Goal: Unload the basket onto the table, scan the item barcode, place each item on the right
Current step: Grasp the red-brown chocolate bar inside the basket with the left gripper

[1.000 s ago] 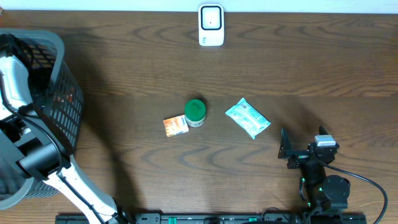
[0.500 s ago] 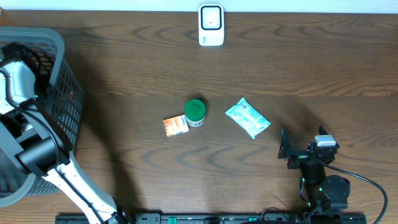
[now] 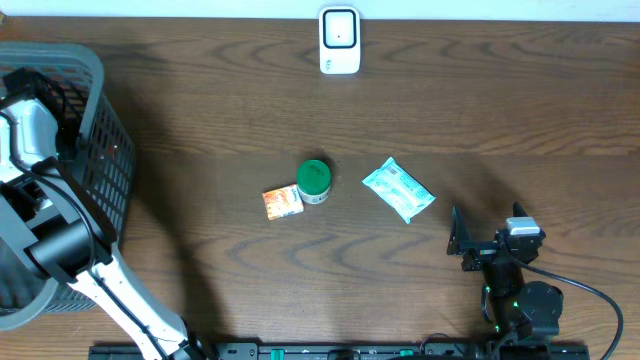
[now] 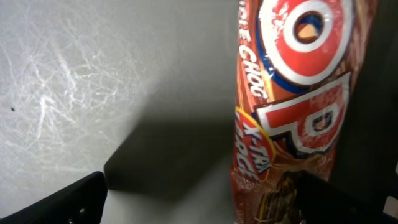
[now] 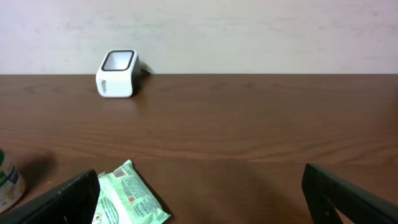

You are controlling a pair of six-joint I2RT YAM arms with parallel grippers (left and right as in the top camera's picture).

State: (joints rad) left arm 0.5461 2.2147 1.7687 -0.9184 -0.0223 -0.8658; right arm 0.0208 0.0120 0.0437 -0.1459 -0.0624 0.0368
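My left arm (image 3: 30, 140) reaches into the grey mesh basket (image 3: 100, 75) at the table's left edge. In the left wrist view a red-orange chocolate snack packet (image 4: 292, 112) lies on the basket's pale floor (image 4: 93, 81). My left gripper (image 4: 205, 202) is open, and the packet's lower end sits just inside the right finger (image 4: 339, 202). The white scanner (image 3: 339, 40) stands at the far edge of the table, also seen as scanner (image 5: 116, 73). My right gripper (image 3: 457, 240) rests open near the front right, holding nothing.
A green-lidded jar (image 3: 314, 180), a small orange packet (image 3: 283, 202) and a pale green pack (image 3: 398, 190) lie mid-table. The green pack (image 5: 130, 196) sits just ahead of my right gripper's left finger. The basket's walls surround my left gripper.
My left arm shifted slightly inside the basket and the basket's rim moved a little with it. The right arm and the table items stayed put.
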